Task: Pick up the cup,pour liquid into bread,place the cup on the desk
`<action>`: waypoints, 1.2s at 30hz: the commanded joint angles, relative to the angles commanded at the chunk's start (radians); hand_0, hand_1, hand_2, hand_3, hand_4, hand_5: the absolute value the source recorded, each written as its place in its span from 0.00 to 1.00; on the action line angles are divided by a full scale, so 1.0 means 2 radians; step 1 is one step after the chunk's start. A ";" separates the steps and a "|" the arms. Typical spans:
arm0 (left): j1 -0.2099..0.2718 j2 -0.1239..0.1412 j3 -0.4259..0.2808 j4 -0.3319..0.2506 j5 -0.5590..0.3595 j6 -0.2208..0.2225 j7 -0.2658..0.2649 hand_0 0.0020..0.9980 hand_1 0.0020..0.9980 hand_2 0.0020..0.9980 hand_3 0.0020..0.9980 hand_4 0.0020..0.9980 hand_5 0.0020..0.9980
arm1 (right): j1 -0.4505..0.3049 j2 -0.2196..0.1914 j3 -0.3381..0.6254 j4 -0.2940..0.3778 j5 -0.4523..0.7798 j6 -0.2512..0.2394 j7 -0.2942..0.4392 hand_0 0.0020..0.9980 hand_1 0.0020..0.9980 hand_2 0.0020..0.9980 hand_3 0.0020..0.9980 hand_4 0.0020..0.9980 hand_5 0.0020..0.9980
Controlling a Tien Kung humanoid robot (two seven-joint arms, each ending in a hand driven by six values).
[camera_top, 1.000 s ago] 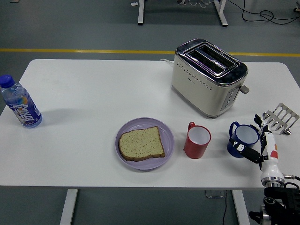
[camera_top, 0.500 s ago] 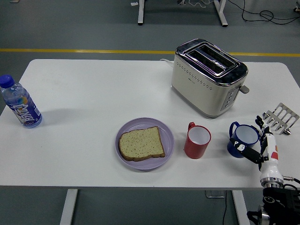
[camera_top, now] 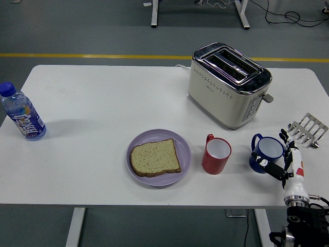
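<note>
Right hand (camera_top: 284, 160) fingers spread loosely, gripping nothing, just right of blue cup (camera_top: 266, 153); red cup (camera_top: 216, 154) stands left of blue cup, between it and bread (camera_top: 154, 157) on plate (camera_top: 184, 146), worktop (camera_top: 103, 108)

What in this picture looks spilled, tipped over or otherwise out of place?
Nothing stands out. The red cup and blue cup stand upright, the bread lies flat on its plate, and no liquid shows on the table.
</note>
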 joint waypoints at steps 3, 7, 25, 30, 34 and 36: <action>0.000 0.000 -0.001 0.000 0.001 0.000 0.000 0.68 0.69 0.70 0.55 0.25 1.00 | 0.002 0.001 -0.001 -0.004 0.003 0.000 0.002 0.94 0.83 0.93 0.94 1.00 0.01; 0.000 0.000 -0.001 0.000 0.001 0.000 0.000 0.68 0.69 0.70 0.55 0.25 1.00 | 0.004 0.001 -0.004 -0.009 0.007 0.000 0.004 0.93 0.82 0.92 0.94 1.00 0.01; 0.001 -0.002 -0.003 0.000 0.003 0.000 0.001 0.68 0.69 0.70 0.55 0.25 1.00 | 0.017 0.003 -0.019 -0.031 0.019 0.000 0.009 0.93 0.82 0.92 0.93 1.00 0.01; 0.002 -0.003 -0.003 0.000 0.002 0.000 0.001 0.68 0.69 0.70 0.55 0.25 1.00 | 0.021 0.004 -0.022 -0.036 0.025 0.000 0.011 0.92 0.82 0.91 0.92 1.00 0.01; 0.001 -0.003 -0.003 0.000 0.001 0.001 0.001 0.68 0.69 0.70 0.55 0.25 1.00 | 0.023 0.005 -0.023 -0.040 0.031 0.000 0.015 0.92 0.82 0.91 0.92 1.00 0.01; 0.002 -0.003 -0.003 0.000 0.001 0.001 0.001 0.68 0.69 0.70 0.55 0.25 1.00 | 0.023 0.005 -0.024 -0.041 0.034 0.000 0.017 0.92 0.80 0.89 0.89 1.00 0.01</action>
